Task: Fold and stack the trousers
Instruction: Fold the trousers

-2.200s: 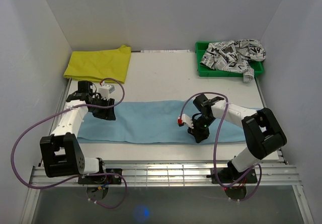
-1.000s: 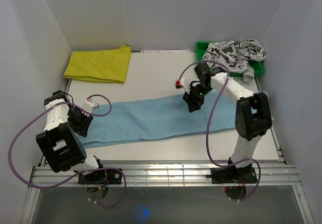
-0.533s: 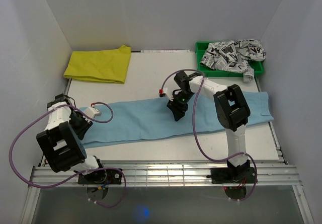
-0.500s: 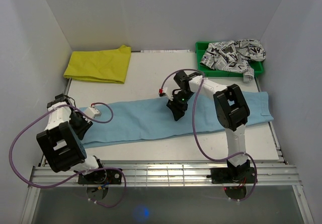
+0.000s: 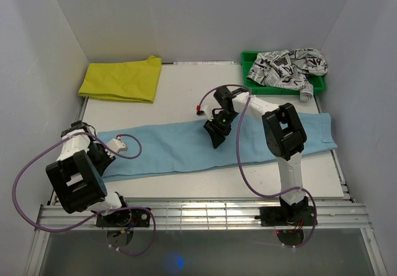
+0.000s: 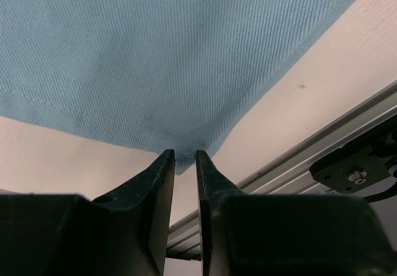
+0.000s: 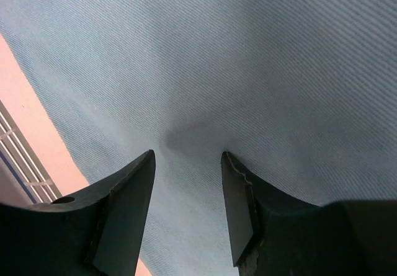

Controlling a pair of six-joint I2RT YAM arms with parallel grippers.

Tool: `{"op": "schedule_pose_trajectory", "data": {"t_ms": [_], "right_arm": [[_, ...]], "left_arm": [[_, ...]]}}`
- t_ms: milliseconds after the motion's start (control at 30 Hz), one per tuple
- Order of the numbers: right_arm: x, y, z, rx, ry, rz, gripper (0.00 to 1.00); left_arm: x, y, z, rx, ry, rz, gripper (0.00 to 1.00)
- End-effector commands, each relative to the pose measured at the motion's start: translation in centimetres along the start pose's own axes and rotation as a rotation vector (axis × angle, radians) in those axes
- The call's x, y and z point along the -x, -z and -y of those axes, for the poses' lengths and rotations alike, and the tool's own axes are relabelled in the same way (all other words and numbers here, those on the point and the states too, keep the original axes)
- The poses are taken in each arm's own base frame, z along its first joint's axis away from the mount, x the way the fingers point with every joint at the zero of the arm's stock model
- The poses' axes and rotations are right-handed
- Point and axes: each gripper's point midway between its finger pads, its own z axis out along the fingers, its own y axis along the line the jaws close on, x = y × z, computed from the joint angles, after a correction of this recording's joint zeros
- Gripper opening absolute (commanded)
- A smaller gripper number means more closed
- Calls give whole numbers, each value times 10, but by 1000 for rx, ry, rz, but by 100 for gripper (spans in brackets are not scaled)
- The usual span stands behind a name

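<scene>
- Top external view: trousers [image 5: 186,149] lie in one long flat strip across the desk [image 5: 186,99], from its left edge to its right edge and closer to the near edge.
- Left hand [image 6: 185,164]: narrow, tips nipping the strip's near-left corner.
- Right hand [image 7: 186,158]: wide, holding nothing, down on the cloth mid-strip, midway between its hems.
- Progress, as I judge it: the legs seem laid one over the other; folding end to end and stacking are not yet done.

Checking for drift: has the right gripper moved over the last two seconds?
Yes. The right gripper has gone left and away from the arm bases, over the trousers, ending closer to the yellow garment.
</scene>
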Motion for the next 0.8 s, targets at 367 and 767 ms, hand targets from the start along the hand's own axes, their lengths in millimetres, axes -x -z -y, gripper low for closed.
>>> {"op": "schedule_pose_trajectory", "data": {"t_ms": [367, 767], "right_arm": [[-20, -25, 30, -84, -29, -74, 55], [-22, -25, 30, -87, -31, -80, 55]], "left_arm": [[3, 7, -4, 59, -91, 28, 46], [1, -7, -6, 30, -97, 15, 46]]}}
